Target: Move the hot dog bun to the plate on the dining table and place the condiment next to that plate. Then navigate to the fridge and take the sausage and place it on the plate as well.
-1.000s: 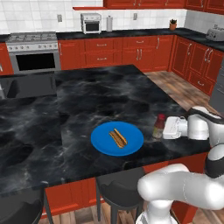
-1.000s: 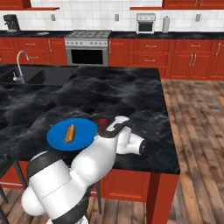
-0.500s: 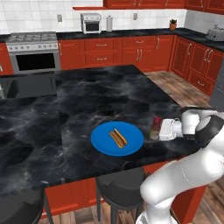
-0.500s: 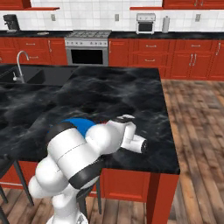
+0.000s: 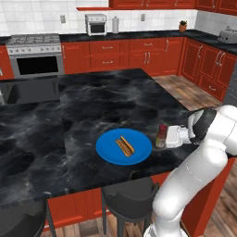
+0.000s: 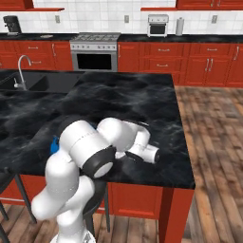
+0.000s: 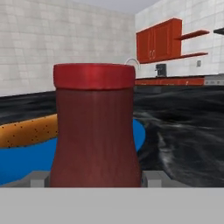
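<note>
On the black marble dining table lies the blue plate, and the tan-orange hot dog bun rests on it. The condiment, red-capped, stands upright on the marble just right of the plate's rim. My gripper reaches in level from the right and is shut on the bottle. In the hand view the condiment stands close between the two fingertips, with the bun and the plate behind it. From the right base my own arm hides nearly all of the plate.
The table's right edge runs well to the right of the bottle. Two dark stools stand at the near edge. A sink is set into the far left, and a stove and red cabinets line the back wall.
The gripper has carried the condiment a little to the left, closer to the plate's rim. The elbow has swung round and now hides the plate in the right base view.
</note>
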Tool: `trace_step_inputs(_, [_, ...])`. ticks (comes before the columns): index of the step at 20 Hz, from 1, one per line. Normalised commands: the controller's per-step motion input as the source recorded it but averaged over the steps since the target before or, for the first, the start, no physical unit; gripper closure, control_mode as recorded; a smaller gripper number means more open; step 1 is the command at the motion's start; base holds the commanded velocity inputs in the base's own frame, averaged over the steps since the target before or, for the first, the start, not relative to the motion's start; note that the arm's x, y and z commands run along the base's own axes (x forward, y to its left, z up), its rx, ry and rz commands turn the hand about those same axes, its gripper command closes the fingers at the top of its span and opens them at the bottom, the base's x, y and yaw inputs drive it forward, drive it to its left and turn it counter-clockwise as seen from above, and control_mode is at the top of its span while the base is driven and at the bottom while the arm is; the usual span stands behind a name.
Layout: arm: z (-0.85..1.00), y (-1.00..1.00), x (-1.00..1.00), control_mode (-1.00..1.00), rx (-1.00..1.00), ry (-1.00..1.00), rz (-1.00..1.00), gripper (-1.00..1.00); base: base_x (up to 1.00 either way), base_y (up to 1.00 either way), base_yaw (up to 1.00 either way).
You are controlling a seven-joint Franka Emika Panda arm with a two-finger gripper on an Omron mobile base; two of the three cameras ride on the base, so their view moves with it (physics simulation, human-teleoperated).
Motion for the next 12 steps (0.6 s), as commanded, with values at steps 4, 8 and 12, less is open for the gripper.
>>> trace_step_inputs(4, [-0.28, 0.0, 0.2, -1.0, 0.0, 0.0, 0.06, 1.0, 0.0, 0.0, 0.0])
trace_step_inputs(8, [-0.37, 0.0, 0.03, -1.0, 0.0, -0.09, 0.07, -1.0, 0.0, 0.0, 0.0])
trace_step_inputs(12, [-0.34, 0.01, -0.03, -1.0, 0.0, -0.12, 0.04, -1.0, 0.0, 0.0, 0.0])
